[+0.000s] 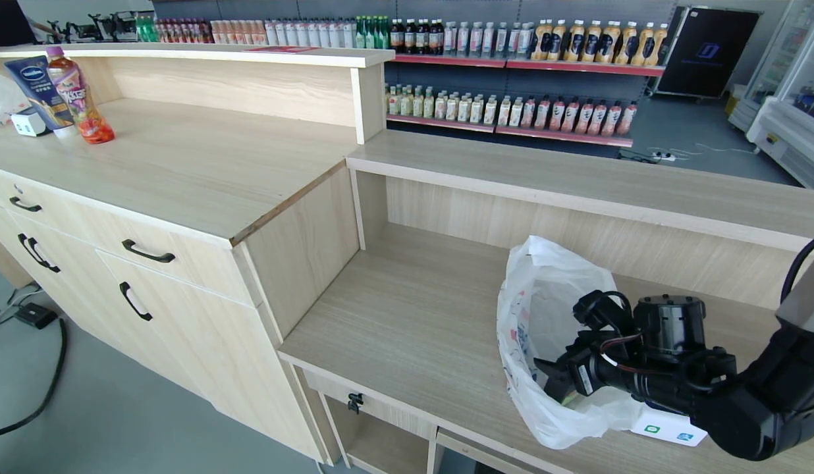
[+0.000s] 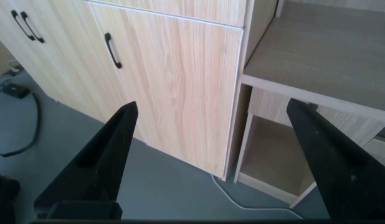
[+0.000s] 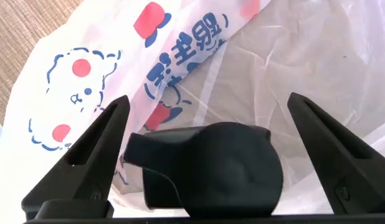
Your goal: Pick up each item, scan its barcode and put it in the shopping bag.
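The white printed shopping bag stands open on the lower counter at the right. My right gripper reaches into its mouth, fingers open. In the right wrist view the bag lies behind the spread gripper, and a dark rounded object sits between the fingers without touching them. An orange drink bottle, a blue tube and a small white box stand on the upper counter at the far left. My left gripper hangs open and empty above the grey floor, facing the cabinet doors.
A white box with green and blue marks lies on the lower counter beside the bag. The upper counter steps down to the lower one. Drawers with black handles line the cabinet front. Shelves of bottles stand behind.
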### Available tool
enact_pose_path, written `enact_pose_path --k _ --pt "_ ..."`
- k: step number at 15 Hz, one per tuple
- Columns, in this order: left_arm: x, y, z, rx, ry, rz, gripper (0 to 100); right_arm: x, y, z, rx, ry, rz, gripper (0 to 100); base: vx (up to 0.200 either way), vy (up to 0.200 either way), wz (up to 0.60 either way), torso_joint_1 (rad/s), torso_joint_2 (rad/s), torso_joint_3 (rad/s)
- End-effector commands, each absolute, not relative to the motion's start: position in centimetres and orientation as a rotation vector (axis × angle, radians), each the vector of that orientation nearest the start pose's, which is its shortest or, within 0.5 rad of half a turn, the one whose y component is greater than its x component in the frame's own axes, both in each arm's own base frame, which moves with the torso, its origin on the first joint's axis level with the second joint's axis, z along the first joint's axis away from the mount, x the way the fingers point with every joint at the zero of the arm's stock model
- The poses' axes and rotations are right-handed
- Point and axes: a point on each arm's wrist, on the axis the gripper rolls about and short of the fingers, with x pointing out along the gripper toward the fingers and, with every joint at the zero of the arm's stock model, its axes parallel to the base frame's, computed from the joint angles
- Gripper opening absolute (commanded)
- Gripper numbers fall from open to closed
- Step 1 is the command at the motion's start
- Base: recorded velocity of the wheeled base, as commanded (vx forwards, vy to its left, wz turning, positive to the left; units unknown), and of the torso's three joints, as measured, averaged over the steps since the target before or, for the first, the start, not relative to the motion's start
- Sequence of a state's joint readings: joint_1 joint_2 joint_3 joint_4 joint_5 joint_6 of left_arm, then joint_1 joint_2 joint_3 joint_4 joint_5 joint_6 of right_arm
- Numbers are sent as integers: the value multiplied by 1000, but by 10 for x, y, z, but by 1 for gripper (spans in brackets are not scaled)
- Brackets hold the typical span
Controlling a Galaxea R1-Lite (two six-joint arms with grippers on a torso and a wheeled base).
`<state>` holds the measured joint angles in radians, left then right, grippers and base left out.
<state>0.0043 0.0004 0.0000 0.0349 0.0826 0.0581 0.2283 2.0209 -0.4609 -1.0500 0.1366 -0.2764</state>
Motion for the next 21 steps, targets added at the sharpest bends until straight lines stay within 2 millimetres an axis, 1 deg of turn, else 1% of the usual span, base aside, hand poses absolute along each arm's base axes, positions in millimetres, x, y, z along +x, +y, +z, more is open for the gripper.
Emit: enact_pose_path --k 1,3,7,8,9,11,12,13,14,15,16,17,18,19,20,21 --pt "-23 2 72 60 38 86 100 283 69 97 -291 292 400 100 0 0 0 0 0 0" --pt "-23 2 72 60 38 86 100 264 61 133 -321 198 381 100 0 0 0 0 0 0" --pt "-23 2 72 58 38 86 100 232 34 184 -381 16 273 100 0 0 0 0 0 0" --pt "-23 2 72 60 38 86 100 228 27 190 -424 -1 240 100 0 0 0 0 0 0" --pt "-23 2 72 60 38 86 100 225 12 200 -493 -24 176 100 0 0 -600 2 7 7" --pt "-23 2 72 60 38 86 100 227 4 224 -508 -71 124 100 0 0 -600 -7 0 0" --pt "-23 2 72 60 38 86 100 232 -3 243 -508 -70 73 100 0 0 -600 2 2 -2" --pt "-23 2 72 60 38 86 100 234 -10 265 -491 -9 -26 100 0 0 -600 12 2 2" --pt "-23 2 72 60 38 86 100 234 -12 281 -434 53 -117 100 0 0 -600 7 2 7" --pt "-23 2 72 60 38 86 100 234 -13 290 -393 98 -169 100 0 0 -600 7 2 -2" --pt "-23 2 72 60 38 86 100 236 -17 305 -316 227 -277 100 0 0 -600 -2 2 -2" --pt "-23 2 72 60 38 86 100 239 -18 308 -266 317 -321 100 0 0 -600 7 2 2" --pt "-23 2 72 60 38 86 100 244 -20 310 -218 350 -344 100 0 0 -600 2 2 2" --pt "-23 2 72 60 38 86 100 255 -21 305 -132 368 -368 100 0 0 0 0 0 0" --pt "-23 2 72 60 38 86 100 263 -26 299 -125 392 -386 100 0 0 0 0 0 0" --pt "-23 2 72 60 38 86 100 268 -36 295 -127 410 -419 100 0 0 0 0 0 0"
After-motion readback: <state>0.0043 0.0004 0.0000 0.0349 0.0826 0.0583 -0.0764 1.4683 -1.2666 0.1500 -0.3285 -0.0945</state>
